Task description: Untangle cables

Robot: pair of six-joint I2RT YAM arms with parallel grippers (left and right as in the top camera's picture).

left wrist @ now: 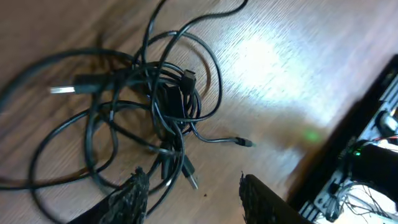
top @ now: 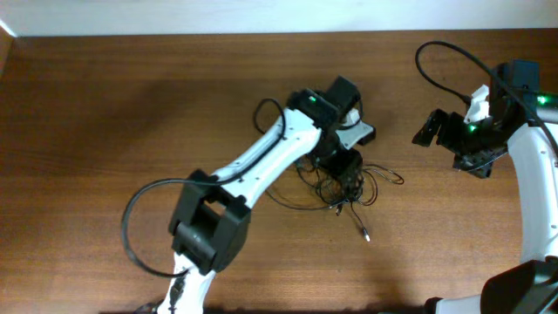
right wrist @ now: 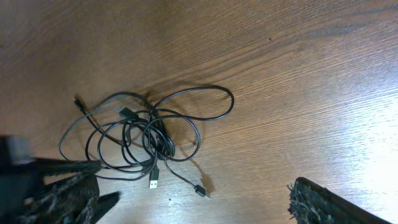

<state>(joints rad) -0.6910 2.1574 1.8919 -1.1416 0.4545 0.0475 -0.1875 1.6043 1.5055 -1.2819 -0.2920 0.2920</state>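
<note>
Cables (left wrist: 169,104) lie knotted in one tangle on the surface (top: 105,105), just right of centre in the overhead frame. Left gripper (left wrist: 193,198) hovers directly above them, released and empty. Right gripper (right wrist: 193,208) is also released, well apart toward the right edge.

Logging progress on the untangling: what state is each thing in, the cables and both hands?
cables: looped and knotted in one bundle, not held.
left hand: open, empty, over the bundle.
right hand: open, empty, away from the bundle.
</note>
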